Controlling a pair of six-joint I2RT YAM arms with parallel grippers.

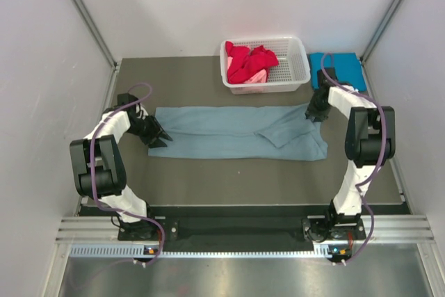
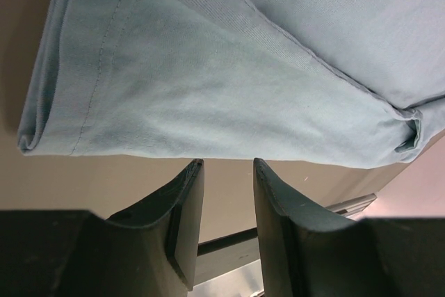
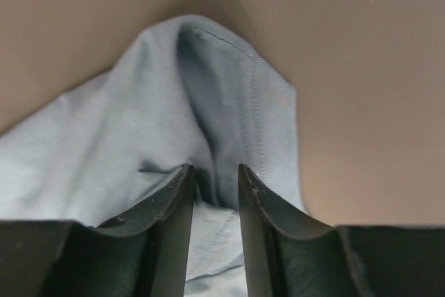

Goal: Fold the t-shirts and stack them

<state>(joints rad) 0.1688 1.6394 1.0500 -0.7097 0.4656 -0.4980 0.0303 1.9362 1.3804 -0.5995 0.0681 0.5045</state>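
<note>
Lying flat, grey-blue t-shirt (image 1: 229,133), hem just beyond parted left jaws, bunched corner under parted right jaws

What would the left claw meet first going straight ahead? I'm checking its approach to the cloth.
Most likely the hemmed edge of the grey-blue t-shirt, just beyond the left claw; only bare table lies between, though depth is uncertain.

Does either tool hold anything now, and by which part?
Left tool: nothing held. Right tool straddles the grey-blue t-shirt at its end fold; grip cannot be told.
</note>
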